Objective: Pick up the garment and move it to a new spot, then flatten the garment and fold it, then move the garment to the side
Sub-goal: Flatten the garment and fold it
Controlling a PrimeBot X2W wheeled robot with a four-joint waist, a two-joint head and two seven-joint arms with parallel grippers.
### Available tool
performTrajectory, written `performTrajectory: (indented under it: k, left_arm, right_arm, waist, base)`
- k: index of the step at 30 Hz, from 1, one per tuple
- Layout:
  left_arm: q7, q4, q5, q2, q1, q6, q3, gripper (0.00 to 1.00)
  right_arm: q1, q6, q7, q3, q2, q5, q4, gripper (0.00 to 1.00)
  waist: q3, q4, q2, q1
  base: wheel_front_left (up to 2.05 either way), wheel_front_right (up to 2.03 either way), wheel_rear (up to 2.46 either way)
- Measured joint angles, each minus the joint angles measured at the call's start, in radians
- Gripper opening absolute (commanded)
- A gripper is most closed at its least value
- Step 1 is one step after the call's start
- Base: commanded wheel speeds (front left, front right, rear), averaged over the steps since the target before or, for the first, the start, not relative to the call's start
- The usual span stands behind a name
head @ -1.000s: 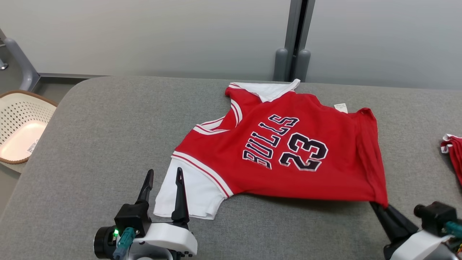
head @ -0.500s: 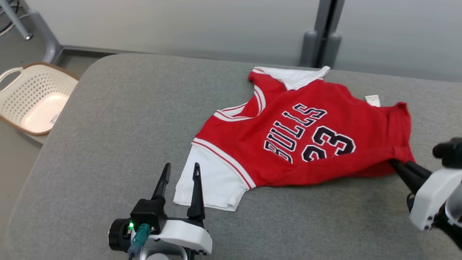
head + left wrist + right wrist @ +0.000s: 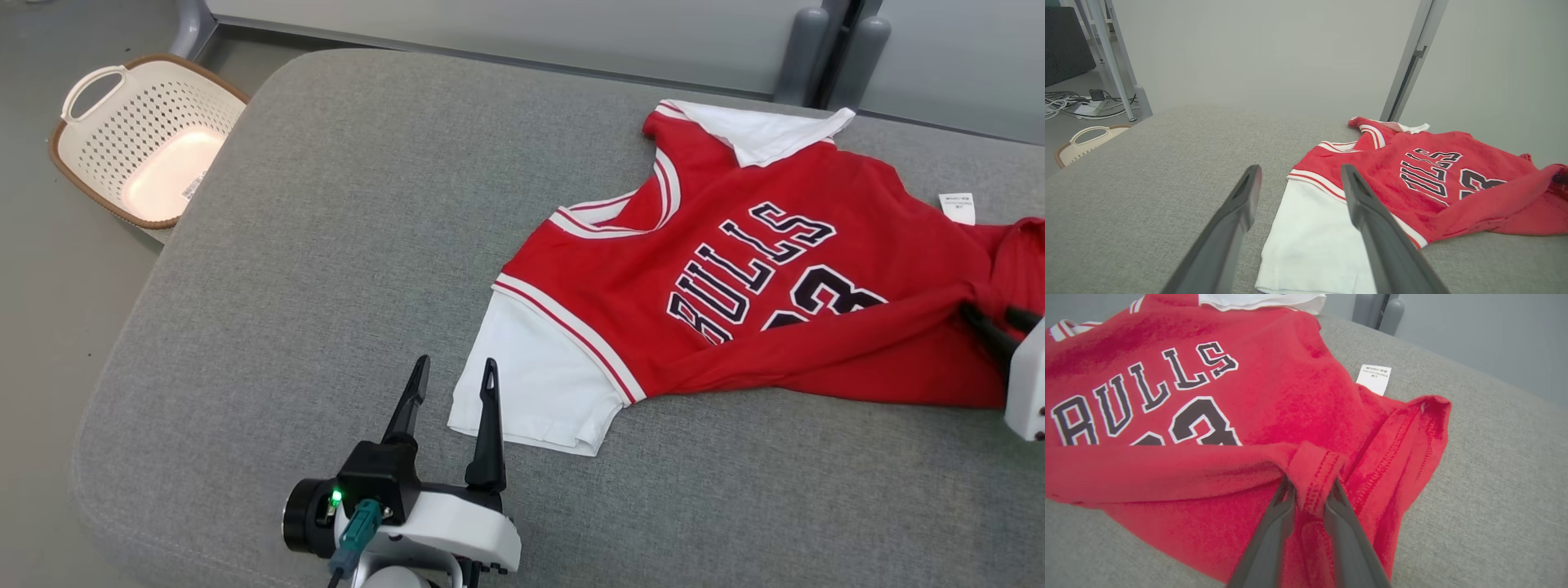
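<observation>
The red Bulls jersey (image 3: 735,269) lies on the grey tabletop (image 3: 326,204). The right claw (image 3: 1310,486) is opening around its hem corner (image 3: 1314,469). The left claw (image 3: 456,363) stands wide, just beside the white sleeve (image 3: 539,384). We judge the grip small: a quick pull may slip the hem free. With the sleeve end unanchored, the jersey may drag and crease.

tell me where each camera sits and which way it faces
Head view: on the head, looking down at the grey table and red jersey; left gripper lower left, right gripper at right edge.
Left wrist view: on the left arm, looking along its open fingers past the white sleeve.
Right wrist view: on the right arm, looking along fingers parting around the jersey's hem.
Shared: all show the BULLS lettering.
</observation>
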Motion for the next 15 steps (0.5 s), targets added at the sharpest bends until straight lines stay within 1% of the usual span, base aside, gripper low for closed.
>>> performTrajectory:
  k: [4,8,10,15]
  left_arm:
    - [0.0,-0.003,-0.003,0.0,-0.016,0.015,-0.004,1.0]
    - [0.0,-0.002,-0.003,0.0,-0.025,0.018,-0.002,1.0]
    - [0.0,-0.002,-0.003,0.0,-0.034,0.018,0.002,1.0]
    - [0.0,0.0,0.004,0.0,-0.035,0.016,0.025,1.0]
  right_arm:
    - [-0.046,0.0,-0.074,0.021,-0.003,-0.034,0.101,1.0]
    - [-0.08,0.0,-0.18,0.011,-0.002,-0.081,0.203,1.0]
    - [-0.089,0.0,-0.24,-0.004,0.01,-0.088,0.237,1.0]
    - [-0.058,0.0,-0.398,-0.011,0.035,-0.068,0.223,1.0]
  waist:
    - [0.012,-0.004,0.0,0.0]
    - [0.014,-0.027,0.0,-0.0001]
    - [0.011,-0.042,0.0,0.0]
    - [-0.006,-0.085,0.0,-0.0001]
  base:
    - [0.0,0.0,0.0]
    - [0.0,0.0,0.0]
    - [0.0,0.0,0.0]
    - [0.0,0.0,0.0]
